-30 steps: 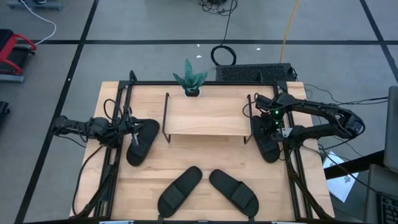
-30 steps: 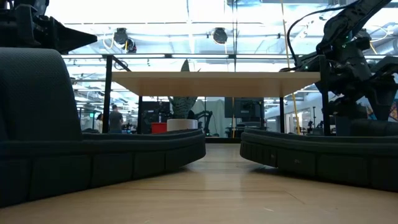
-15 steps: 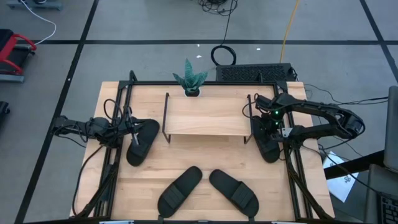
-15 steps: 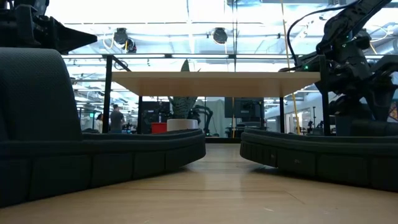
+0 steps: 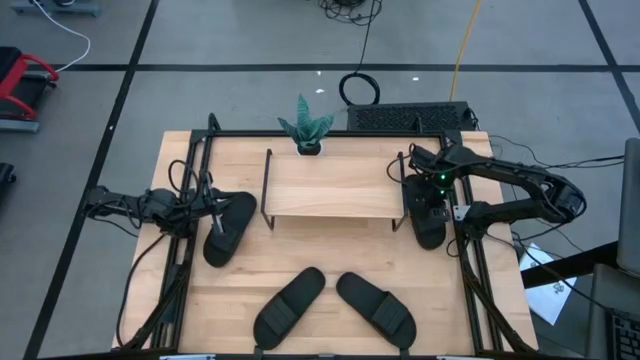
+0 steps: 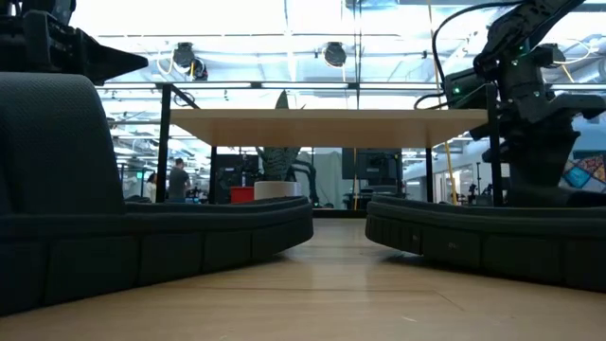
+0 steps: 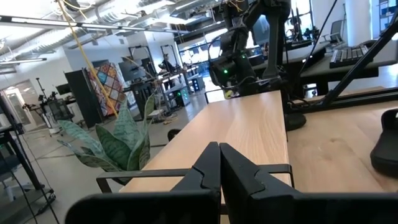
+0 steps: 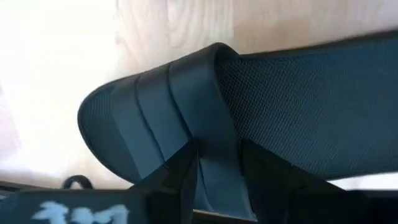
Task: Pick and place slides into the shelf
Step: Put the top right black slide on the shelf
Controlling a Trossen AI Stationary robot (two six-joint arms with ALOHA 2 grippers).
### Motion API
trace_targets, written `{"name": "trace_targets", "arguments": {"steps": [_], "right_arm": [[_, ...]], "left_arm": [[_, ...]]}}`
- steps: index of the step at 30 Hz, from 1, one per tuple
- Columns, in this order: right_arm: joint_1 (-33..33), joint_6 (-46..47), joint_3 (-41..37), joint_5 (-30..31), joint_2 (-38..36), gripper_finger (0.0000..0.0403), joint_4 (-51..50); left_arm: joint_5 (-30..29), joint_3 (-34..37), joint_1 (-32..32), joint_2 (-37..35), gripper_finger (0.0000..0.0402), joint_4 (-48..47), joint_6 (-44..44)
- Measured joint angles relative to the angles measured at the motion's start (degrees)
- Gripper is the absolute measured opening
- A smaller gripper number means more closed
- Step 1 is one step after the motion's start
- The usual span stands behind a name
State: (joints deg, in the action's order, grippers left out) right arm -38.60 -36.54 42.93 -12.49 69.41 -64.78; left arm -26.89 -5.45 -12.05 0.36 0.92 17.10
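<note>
1. Our right gripper [image 8: 217, 163] pinches the strap of a matte black slide [image 5: 428, 222] just right of the shelf [image 5: 330, 188].
2. Our left gripper [image 7: 219, 168], pressed together, waits over another slide [image 5: 228, 228] left of it.
3. Two slides [image 5: 289, 305] lie at the bench [image 5: 320, 255] front; a plant [image 5: 306, 127] stands behind.

A light wooden rectangular tabletop [image 5: 330, 262] framed by black metal rails carries a low rack with a pale wood top board and thin black legs [image 5: 330, 187] near its far edge. A small green-leafed plant in a pot [image 5: 306, 127] stands behind it. Four matte black slide sandals lie around: one left [image 5: 228, 228], one right [image 5: 428, 222], two in front [image 5: 288, 305] [image 5: 376, 305].
</note>
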Motion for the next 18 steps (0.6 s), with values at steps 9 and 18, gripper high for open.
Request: {"name": "trace_targets", "arguments": {"steps": [9,18], "right_arm": [[-2.83,-4.36,0.62,-6.59,1.16,0.0181,-3.60],[-5.25,-4.86,0.62,-5.81,4.56,0.0237,-2.71]], "left_arm": [[0.00,0.00,-0.01,0.00,0.0001,-2.12,0.04],[2.55,0.02,-0.01,0.00,0.0001,-2.11,0.15]]}}
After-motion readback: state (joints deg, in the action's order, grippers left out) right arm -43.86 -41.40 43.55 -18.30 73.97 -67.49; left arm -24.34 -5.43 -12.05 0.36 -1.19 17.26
